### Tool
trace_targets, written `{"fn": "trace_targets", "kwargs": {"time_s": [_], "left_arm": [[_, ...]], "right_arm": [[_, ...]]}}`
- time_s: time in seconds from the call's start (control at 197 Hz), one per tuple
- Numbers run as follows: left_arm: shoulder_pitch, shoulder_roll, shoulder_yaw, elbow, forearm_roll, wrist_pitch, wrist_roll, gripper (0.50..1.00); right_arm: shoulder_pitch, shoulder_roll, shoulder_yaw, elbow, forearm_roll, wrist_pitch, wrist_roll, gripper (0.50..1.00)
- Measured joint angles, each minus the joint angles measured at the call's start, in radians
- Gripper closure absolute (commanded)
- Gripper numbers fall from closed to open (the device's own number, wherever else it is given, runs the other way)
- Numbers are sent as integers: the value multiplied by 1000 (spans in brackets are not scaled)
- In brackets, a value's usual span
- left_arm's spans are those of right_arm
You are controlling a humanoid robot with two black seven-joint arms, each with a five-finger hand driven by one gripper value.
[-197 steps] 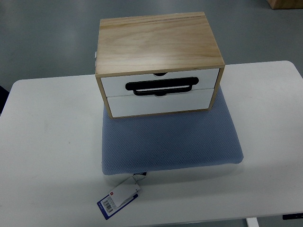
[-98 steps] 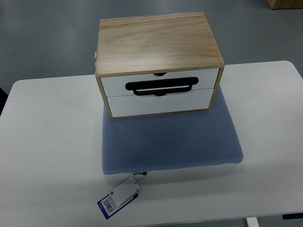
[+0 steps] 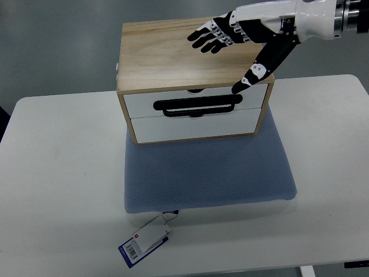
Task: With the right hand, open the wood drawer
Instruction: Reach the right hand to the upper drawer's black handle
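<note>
White tabletop (image 3: pixel 57 173), tagged label (image 3: pixel 144 240) at near edge | blue mat (image 3: pixel 207 173) | wooden two-drawer box (image 3: pixel 193 78) on mat's far end, both drawers shut, black handle (image 3: pixel 197 105) | right hand (image 3: pixel 242 40) open, fingers (image 3: pixel 210 37) spread over box top, thumb toward upper drawer.

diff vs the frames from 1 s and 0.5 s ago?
The right hand has come in from the right edge and now hangs over the box, fingers spread, thumb pointing down toward the handle, holding nothing. Drawers shut; box, mat and tag unmoved.
</note>
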Motion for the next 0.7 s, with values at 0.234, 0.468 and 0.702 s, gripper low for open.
{"fn": "trace_targets", "kwargs": {"time_s": [0.234, 0.468, 0.702], "left_arm": [[0, 0, 0, 0, 0, 0, 0, 500], [0, 0, 0, 0, 0, 0, 0, 500], [0, 0, 0, 0, 0, 0, 0, 500]], "right_arm": [[129, 86, -180, -1, -15, -56, -91, 574], [207, 152, -296, -6, -9, -100, -129, 581], [250, 220, -393, -6, 1, -177, -148, 583]]}}
